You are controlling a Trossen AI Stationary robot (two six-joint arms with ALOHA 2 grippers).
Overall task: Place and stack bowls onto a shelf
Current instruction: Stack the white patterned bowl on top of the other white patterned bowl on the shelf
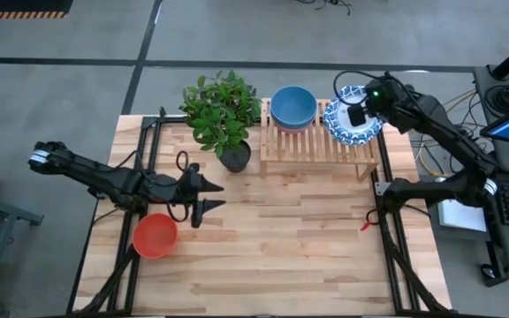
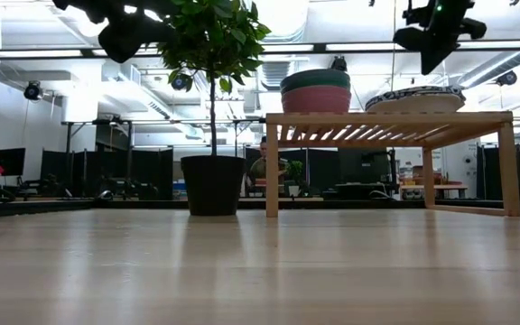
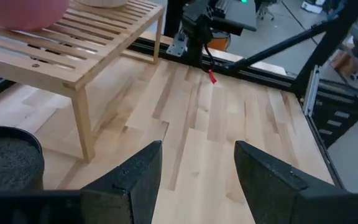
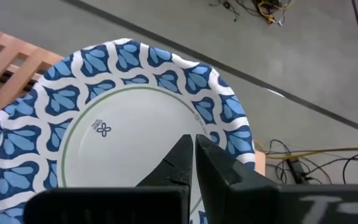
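Wooden tabletop (image 1: 272, 238) is occupied by the shelf (image 1: 321, 146), where blue bowl (image 1: 293, 105) and patterned bowl (image 1: 353, 117) stand; red bowl (image 1: 155, 235) lies well apart. Above the patterned bowl, right gripper (image 4: 193, 152) is seen closed, empty; left gripper (image 1: 218, 196) is partly open, empty.

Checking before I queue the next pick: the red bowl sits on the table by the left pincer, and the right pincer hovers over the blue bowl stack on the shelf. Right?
Not quite. In the high view the right pincer is above the white blue-patterned bowl at the shelf's right end, not the blue bowl stack. The red bowl is on the table beside the left pincer, as you said.
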